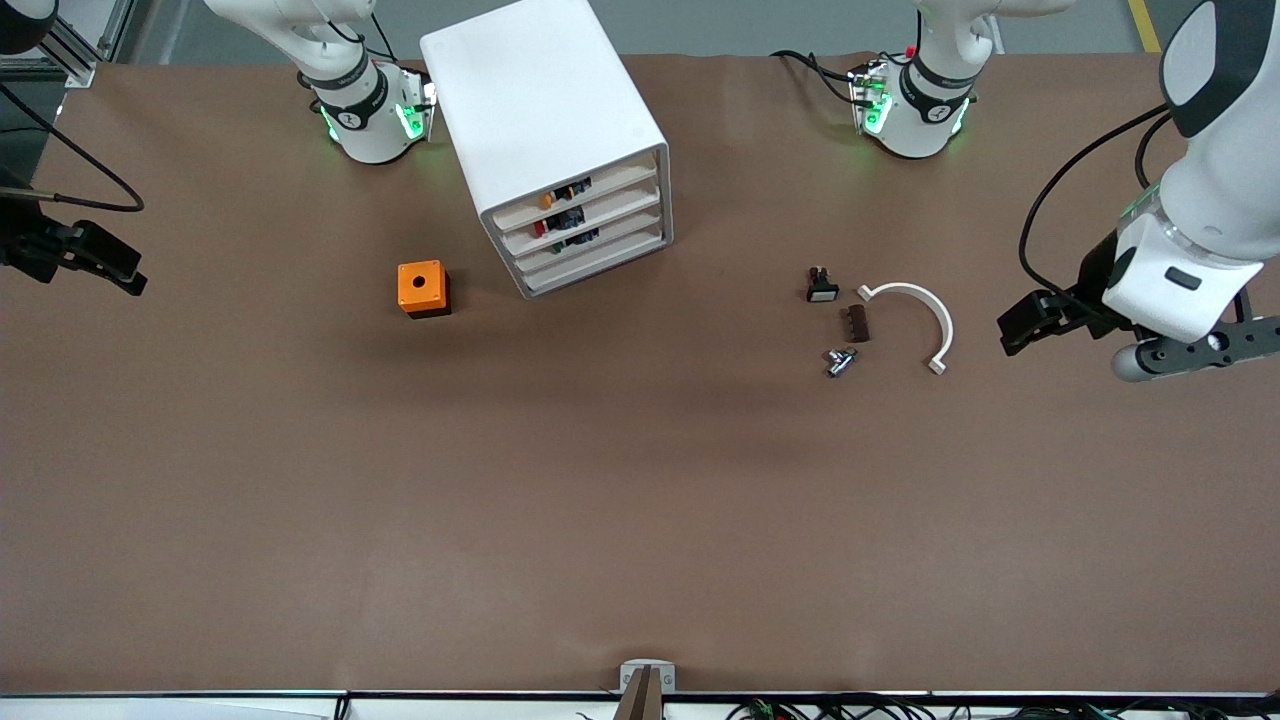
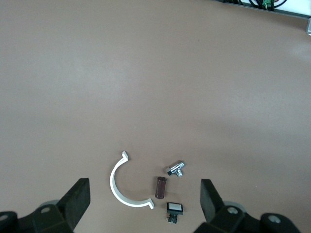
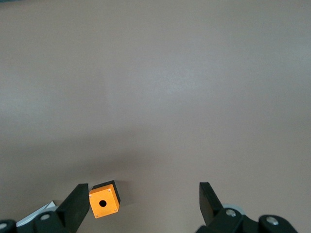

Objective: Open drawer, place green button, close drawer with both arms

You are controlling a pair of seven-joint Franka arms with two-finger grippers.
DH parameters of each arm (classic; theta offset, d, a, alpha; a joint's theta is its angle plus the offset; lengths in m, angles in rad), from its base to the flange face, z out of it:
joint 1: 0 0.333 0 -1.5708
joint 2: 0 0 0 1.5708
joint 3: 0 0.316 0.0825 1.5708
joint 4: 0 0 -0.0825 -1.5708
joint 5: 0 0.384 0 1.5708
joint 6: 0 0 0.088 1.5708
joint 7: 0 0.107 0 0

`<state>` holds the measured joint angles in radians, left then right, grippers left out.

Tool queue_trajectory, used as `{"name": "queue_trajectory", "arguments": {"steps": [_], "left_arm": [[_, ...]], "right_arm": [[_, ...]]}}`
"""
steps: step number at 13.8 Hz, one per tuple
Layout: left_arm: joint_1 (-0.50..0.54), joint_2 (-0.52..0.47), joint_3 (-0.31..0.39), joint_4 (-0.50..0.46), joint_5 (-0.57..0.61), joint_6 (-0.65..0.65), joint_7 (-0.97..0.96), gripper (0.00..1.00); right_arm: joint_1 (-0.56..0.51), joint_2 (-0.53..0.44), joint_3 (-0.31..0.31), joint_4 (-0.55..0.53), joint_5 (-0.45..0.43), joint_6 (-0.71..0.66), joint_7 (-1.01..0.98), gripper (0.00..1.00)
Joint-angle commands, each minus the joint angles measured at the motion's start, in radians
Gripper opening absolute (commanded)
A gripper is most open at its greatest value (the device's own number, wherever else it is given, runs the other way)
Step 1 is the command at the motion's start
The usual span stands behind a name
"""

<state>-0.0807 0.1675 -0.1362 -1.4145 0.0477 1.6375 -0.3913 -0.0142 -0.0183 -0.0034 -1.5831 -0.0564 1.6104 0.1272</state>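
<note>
Grey clamp (image 1: 647,678), bottom centre; drawer (image 1: 590,258) shut, upper middle, green button (image 1: 556,247) seemingly at its front; left gripper (image 2: 146,199) and right gripper (image 3: 141,199) spread wide over their own table ends; risk: hooking a neighbouring drawer, dragging the cabinet (image 1: 540,100)

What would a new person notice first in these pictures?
Probably the white three-drawer cabinet, all drawers shut, standing between the arm bases, and the bright orange box beside it toward the right arm's end. Next come the small parts around the white curved clip, near the open left gripper.
</note>
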Motion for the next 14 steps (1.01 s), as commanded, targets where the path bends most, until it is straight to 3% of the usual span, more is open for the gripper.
{"name": "queue_trajectory", "arguments": {"steps": [1, 8, 14], "left_arm": [[0.013, -0.062, -0.008, -0.012, 0.014, -0.060, 0.031, 1.00], [0.070, -0.123, -0.008, -0.033, 0.000, -0.131, 0.143, 1.00], [0.071, -0.235, 0.001, -0.169, -0.002, -0.116, 0.178, 1.00]], "right_arm": [[-0.023, -0.014, 0.019, -0.005, -0.016, 0.000, -0.004, 1.00], [-0.021, -0.014, 0.019, -0.005, -0.016, -0.001, -0.004, 1.00], [-0.023, -0.014, 0.019, -0.005, -0.016, -0.003, -0.004, 1.00]]}}
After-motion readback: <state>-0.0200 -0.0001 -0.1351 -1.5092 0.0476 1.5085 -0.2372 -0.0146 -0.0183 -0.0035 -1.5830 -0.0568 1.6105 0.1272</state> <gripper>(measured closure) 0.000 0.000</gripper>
